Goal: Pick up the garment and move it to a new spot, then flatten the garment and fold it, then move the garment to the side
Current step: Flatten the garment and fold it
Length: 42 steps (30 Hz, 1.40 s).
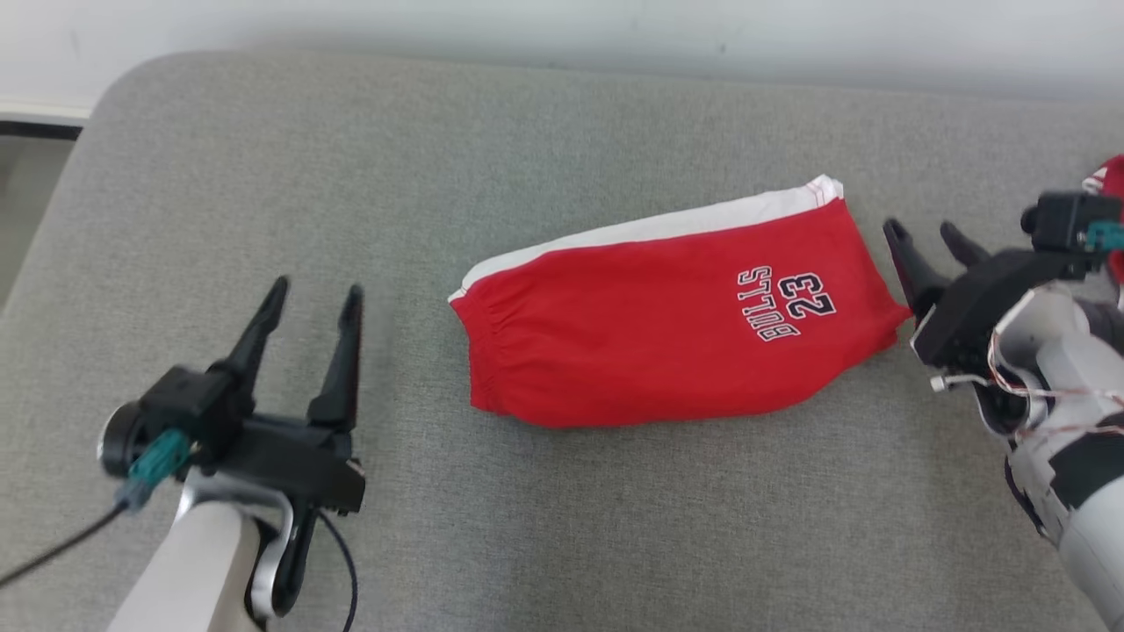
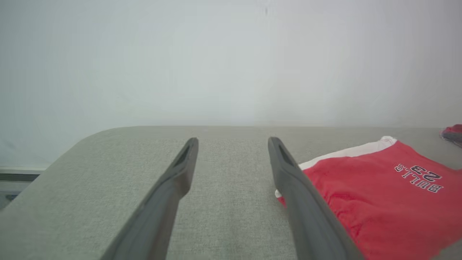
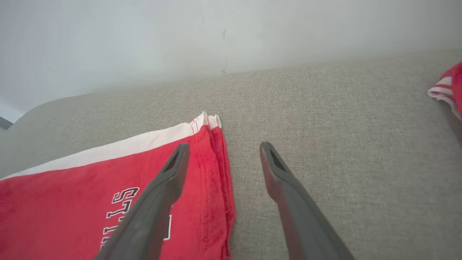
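my left hand (image 1: 316,288): fingers spread, empty, well left of the shorts (image 1: 650,333) | my right hand (image 1: 920,228): spread, empty, just beside their right end | shorts: folded, lying on the grey surface (image 1: 263,175)

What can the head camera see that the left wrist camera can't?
Head view adds: the right tool, open beside the red shorts, and the left arm's teal plug. Left wrist view adds: much more of the pale wall. Both share: the red shorts, folded on the grey cushion, and the open left tool.
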### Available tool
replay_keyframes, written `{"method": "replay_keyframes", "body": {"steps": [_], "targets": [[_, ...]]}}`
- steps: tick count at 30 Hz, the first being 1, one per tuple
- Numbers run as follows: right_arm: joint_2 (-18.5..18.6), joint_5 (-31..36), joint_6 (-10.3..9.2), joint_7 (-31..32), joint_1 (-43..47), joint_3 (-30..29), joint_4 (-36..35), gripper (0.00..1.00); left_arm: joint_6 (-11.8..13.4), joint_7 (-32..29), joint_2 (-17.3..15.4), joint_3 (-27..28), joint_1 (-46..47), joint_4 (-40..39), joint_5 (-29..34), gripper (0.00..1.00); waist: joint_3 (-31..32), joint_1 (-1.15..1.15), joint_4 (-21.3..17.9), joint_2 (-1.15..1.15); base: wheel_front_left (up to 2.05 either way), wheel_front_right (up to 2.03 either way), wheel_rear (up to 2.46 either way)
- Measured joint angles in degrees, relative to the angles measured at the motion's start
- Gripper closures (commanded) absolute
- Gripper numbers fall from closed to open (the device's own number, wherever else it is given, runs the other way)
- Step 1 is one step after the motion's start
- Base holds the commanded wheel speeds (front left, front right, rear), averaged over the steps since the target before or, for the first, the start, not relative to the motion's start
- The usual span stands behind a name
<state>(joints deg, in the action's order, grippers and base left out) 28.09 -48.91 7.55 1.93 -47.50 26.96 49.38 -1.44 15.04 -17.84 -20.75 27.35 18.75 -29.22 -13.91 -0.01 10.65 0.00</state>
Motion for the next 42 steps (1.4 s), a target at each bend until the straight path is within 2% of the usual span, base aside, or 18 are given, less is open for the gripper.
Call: {"method": "replay_keyframes", "body": {"steps": [3,7,12,15,17,27,28,29,33,36,39,42], "targets": [[0.59,-1.72,0.00,-0.98,2.10,0.57,-0.03,0.00,2.66,0.00,1.93,4.74,-4.95,-4.16,2.65,0.00,1.30,0.00,0.35,0.00,0.00,0.00,0.00],[0.87,-3.46,0.00,-1.77,4.33,1.48,0.27,0.00,4.98,0.01,4.08,10.01,-11.85,-9.44,6.70,0.00,2.47,0.00,1.02,0.00,0.00,0.00,0.00],[0.79,-4.26,0.00,-2.34,5.73,2.79,1.85,0.00,5.00,0.00,7.70,14.40,-19.11,-13.33,10.99,0.00,3.16,0.00,2.13,0.00,0.00,0.00,0.00],[0.64,-4.19,0.00,-2.46,5.84,3.59,3.81,0.00,4.39,0.00,8.77,15.68,-21.37,-13.88,14.00,0.00,3.41,0.00,2.82,0.00,0.00,0.00,0.00],[0.38,-3.85,0.00,-2.46,5.71,3.89,5.57,0.00,3.92,0.00,10.23,16.72,-22.26,-14.25,14.92,0.00,3.47,0.01,3.22,0.00,0.00,0.00,0.00],[-1.49,-2.12,0.00,-1.42,3.39,5.45,12.82,0.00,0.85,0.00,13.08,19.19,-22.49,-13.32,17.31,0.00,3.09,0.01,4.94,0.00,0.00,0.00,0.00],[-1.80,-2.07,0.00,-1.23,3.19,5.54,13.35,0.44,0.53,0.00,13.33,19.36,-22.45,-13.14,17.67,0.00,3.05,0.01,5.00,0.00,0.00,0.00,0.00],[-1.99,-1.99,0.00,-1.14,3.03,5.70,13.79,1.00,0.38,0.00,13.50,19.49,-22.39,-12.98,18.01,0.00,3.07,0.01,5.02,0.00,0.00,0.00,0.00],[-3.18,-2.80,0.00,-2.20,3.50,5.80,13.43,1.00,-0.13,0.00,14.05,20.40,-22.47,-12.24,18.70,0.00,3.68,0.01,4.64,0.00,0.00,0.00,0.00],[-3.45,-3.41,0.00,-3.81,4.96,7.31,10.47,1.00,-0.63,0.00,14.25,21.38,-23.10,-11.77,19.09,0.00,4.46,0.02,3.90,0.00,0.00,0.00,0.00],[-2.86,-3.92,0.00,-4.56,7.21,8.82,6.59,1.00,-1.25,0.00,14.37,21.85,-24.06,-11.18,19.65,0.00,5.27,0.01,2.64,0.00,0.00,0.00,0.00],[-0.62,-5.86,0.00,-5.04,10.33,9.20,2.33,1.00,-1.55,0.01,14.50,22.48,-24.44,-11.29,20.12,0.00,6.20,0.01,1.33,0.00,0.00,0.00,0.00]]}}
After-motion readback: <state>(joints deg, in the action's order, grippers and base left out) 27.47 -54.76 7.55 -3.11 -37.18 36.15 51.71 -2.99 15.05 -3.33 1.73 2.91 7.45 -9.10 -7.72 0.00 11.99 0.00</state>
